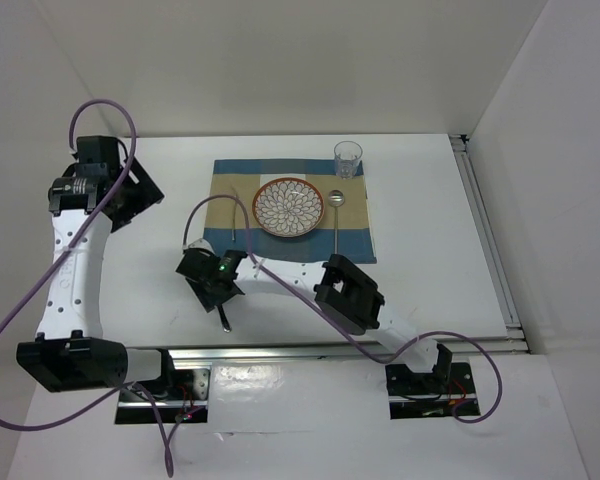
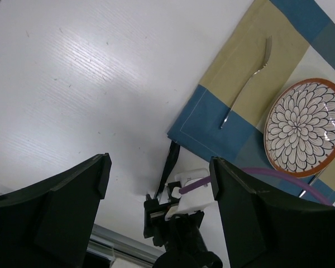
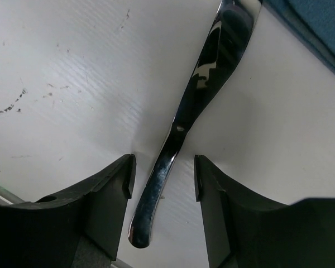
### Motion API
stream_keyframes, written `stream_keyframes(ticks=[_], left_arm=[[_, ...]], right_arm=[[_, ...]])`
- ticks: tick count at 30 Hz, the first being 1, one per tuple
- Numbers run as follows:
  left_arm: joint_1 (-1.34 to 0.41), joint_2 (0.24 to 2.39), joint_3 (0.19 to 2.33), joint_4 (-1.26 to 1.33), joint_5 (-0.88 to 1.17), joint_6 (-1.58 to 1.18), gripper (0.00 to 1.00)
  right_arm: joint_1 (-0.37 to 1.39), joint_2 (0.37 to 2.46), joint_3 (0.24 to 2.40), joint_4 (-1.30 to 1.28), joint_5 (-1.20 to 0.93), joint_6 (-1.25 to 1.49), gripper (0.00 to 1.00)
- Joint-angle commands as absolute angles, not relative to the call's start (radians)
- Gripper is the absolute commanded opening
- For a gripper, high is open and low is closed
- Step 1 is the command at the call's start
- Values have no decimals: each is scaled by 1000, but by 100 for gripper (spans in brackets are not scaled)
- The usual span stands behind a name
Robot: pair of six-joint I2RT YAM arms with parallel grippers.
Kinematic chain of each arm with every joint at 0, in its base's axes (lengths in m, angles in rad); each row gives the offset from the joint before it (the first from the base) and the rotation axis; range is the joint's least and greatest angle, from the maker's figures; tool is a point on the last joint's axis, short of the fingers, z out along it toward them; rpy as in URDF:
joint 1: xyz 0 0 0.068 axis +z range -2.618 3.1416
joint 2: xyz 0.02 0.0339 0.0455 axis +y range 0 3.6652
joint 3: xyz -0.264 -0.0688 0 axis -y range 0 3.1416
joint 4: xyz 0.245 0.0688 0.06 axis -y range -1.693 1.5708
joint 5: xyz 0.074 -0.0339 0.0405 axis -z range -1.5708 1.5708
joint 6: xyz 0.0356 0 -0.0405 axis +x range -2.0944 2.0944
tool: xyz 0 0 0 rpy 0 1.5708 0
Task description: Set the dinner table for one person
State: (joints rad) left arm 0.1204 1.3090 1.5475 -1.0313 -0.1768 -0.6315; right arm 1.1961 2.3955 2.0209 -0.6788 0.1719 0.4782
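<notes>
Bright even light, soft shadows, glare on knife [image 3: 212, 72], perhaps slightly blurred

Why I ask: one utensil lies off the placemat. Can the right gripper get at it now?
Probably yes. The right gripper is over the utensil, jaws open, one finger each side of its handle, nothing between. It lies flat on the dinner table, so the pinch may be fiddly.

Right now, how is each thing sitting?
Clear drinking glass: upright.
Round flower-patterned plate: flat on striped cloth placemat.
Silver metal fork: lying on placemat.
Silver metal spoon: lying on placemat.
Shiny metal knife: lying on white table, ungripped.
Left fingers: open.
Right fingers: open, straddling knife.
</notes>
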Motion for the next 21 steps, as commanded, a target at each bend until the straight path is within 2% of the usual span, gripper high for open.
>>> stream_keyframes(ticks=[1, 10, 15, 17, 19, 20, 21], left_arm=[[124, 1281, 1537, -1008, -155, -618, 89], [124, 1281, 1528, -997, -146, -609, 89], [124, 1281, 1499, -988, -137, -609, 89], [124, 1281, 1499, -988, -137, -609, 89], [124, 1281, 1499, -988, -127, -600, 89], [124, 1290, 1508, -988, -127, -600, 89], [124, 1290, 1508, -988, -127, -600, 89]], right_arm=[[1241, 2407, 2000, -753, 261, 477, 57], [1253, 2496, 2085, -810, 282, 459, 58], [1241, 2505, 2085, -785, 295, 459, 50], [1230, 2505, 2085, -776, 295, 459, 46], [1230, 2505, 2076, -776, 295, 459, 32], [1230, 2505, 2054, -758, 295, 448, 22], [1230, 2490, 2054, -758, 295, 437, 22]])
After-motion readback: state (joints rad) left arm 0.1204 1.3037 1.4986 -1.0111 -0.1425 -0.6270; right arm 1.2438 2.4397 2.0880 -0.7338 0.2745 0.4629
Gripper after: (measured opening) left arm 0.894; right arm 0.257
